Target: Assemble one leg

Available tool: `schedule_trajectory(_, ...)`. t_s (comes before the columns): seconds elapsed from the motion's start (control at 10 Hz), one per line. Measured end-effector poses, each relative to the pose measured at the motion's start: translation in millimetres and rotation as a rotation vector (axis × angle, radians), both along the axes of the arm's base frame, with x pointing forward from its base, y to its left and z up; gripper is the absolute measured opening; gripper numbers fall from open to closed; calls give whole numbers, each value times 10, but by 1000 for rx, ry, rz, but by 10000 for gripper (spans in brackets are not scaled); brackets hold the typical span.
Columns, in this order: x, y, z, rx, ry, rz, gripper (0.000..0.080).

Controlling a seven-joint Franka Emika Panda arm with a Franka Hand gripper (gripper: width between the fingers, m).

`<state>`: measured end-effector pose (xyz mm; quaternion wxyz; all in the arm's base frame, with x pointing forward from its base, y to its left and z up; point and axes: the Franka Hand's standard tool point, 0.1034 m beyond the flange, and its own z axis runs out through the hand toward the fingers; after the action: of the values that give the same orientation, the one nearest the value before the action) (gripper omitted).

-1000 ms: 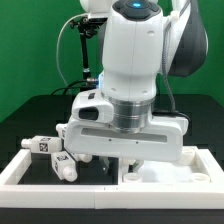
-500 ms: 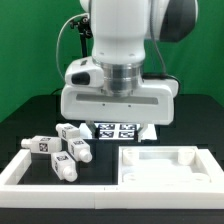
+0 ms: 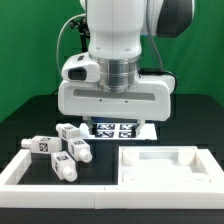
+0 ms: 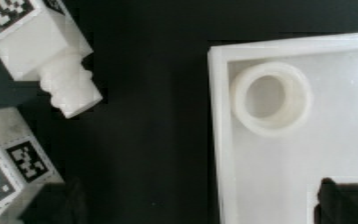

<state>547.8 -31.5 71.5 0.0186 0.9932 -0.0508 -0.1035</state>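
Four white legs with black-and-white tags lie in a loose group at the exterior view's left: one (image 3: 40, 146) furthest left, one (image 3: 68, 131) at the back, one (image 3: 81, 151) in the middle and one (image 3: 62, 168) at the front. The wrist view shows one leg (image 4: 51, 58) with its peg end, and part of another (image 4: 5, 160). My gripper (image 4: 194, 212) is open and empty, with its dark fingertips (image 4: 345, 200) far apart. It hangs above the table, over the gap between the legs and the white tray-like piece (image 4: 309, 150). Its fingers are visible in the exterior view.
The large white tray-like piece (image 3: 165, 166) with a raised rim lies at the exterior view's front right. A round socket (image 4: 270, 97) shows on it. The marker board (image 3: 120, 129) lies behind it under the arm. A white rim (image 3: 20, 172) borders the legs at the front left.
The arm has lifted from low over the tray-like piece, uncovering the legs and tray. In the last half second it has shifted only slightly.
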Motion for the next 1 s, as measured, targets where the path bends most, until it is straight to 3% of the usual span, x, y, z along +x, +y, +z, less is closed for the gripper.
schedule_trajectory(0.2, -135, 51, -25, 1, 24, 29, 648)
schedule_trajectory(0.5, -624, 216, -56, -4, 54, 79, 648)
schedule_trajectory(1.0, -658, 250, -73, -13, 36, 88, 648)
